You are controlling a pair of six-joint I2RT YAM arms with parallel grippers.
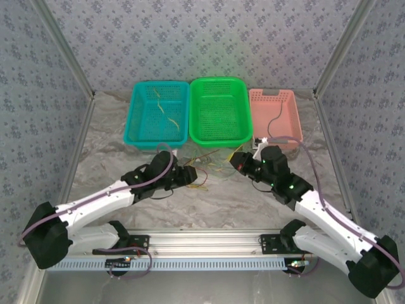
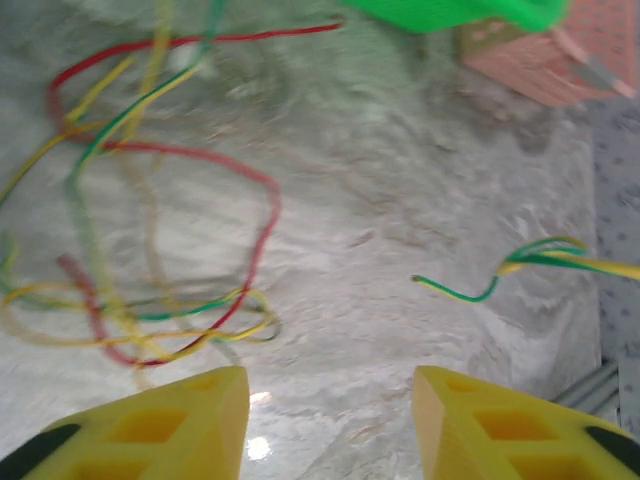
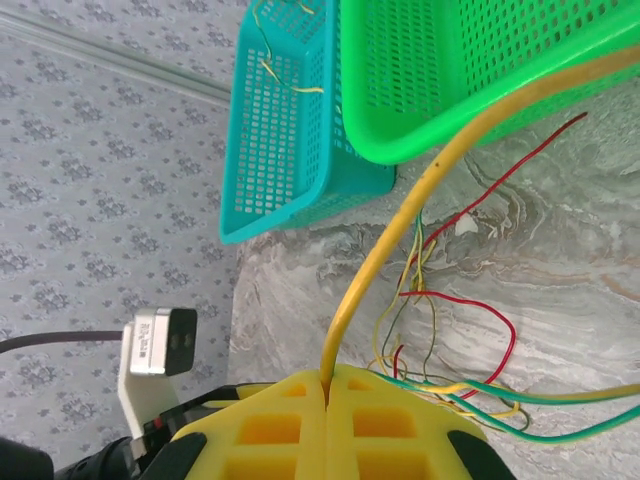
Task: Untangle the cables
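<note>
Cables [image 1: 209, 168] sit in a loose tangle on the table just in front of the green basket [image 1: 219, 142]. Loops go every which way, so no single long axis imo. Right gripper [image 3: 327, 385] is clenched on one yellow cable [image 3: 336, 335], which runs lengthwise from the jaws up in a gentle curve twd that basket's front wall. Left gripper [image 2: 330, 400] we see w/ jaws apart and nothing btw them, hovering over the tangle near the basket's front.
</note>
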